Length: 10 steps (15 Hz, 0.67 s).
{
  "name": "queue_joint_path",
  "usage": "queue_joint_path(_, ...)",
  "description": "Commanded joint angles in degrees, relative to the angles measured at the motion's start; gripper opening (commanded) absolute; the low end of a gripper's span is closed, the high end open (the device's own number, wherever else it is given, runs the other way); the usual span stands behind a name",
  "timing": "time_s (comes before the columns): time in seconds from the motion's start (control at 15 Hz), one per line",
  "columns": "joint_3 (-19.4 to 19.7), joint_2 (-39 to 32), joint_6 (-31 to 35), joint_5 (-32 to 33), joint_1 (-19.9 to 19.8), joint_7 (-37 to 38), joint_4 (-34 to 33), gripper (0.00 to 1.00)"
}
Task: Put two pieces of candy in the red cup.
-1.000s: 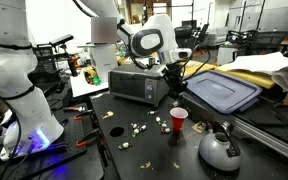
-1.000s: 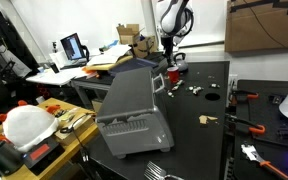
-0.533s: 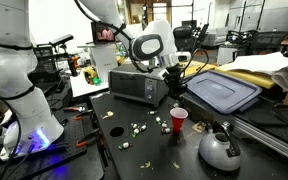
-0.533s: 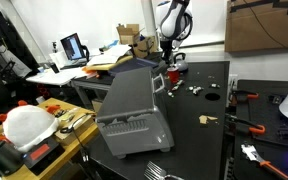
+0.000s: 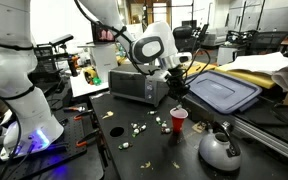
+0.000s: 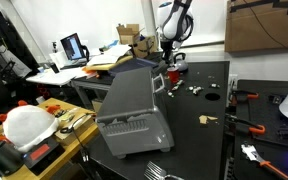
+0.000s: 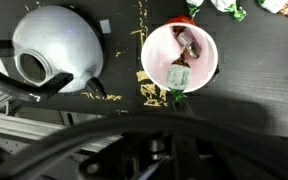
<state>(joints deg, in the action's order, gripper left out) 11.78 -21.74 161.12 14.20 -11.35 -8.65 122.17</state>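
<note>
The red cup point(image 5: 178, 120) stands on the dark table next to the kettle; it also shows in an exterior view point(image 6: 172, 73). From above in the wrist view, the red cup point(image 7: 210, 70) holds one wrapped piece of candy point(image 7: 180, 75) in its white inside, and another hangs from my gripper above it. Several more candies point(image 5: 135, 128) lie scattered on the table beside it, and some show at the top of the wrist view point(image 7: 225, 6). My gripper point(image 5: 174, 90) hangs just above the cup, shut; in the wrist view its parts are a dark blur at the bottom.
A rounded grey metal kettle point(image 5: 220, 150) stands close to the cup, also in the wrist view point(image 7: 54, 48). A toaster oven point(image 5: 137, 86) and a blue-grey lid point(image 5: 222, 92) sit behind. Tools and candy point(image 6: 206, 119) lie further along the table.
The arm has shifted slightly above the cup. The cup, kettle and loose candies have not moved.
</note>
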Motion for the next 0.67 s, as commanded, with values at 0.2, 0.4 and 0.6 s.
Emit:
queue_joint_path(0.2, 1.9, -0.3, 2.0, 2.0, 0.9, 0.8, 0.2, 0.34)
queue_joint_path(0.4, 0.3, 0.7, 1.0, -0.3, 0.1, 0.1, 1.0, 0.56)
queue_joint_path(0.6, -2.9, 3.4, -2.7, -4.8, -1.3, -2.1, 2.3, 0.78)
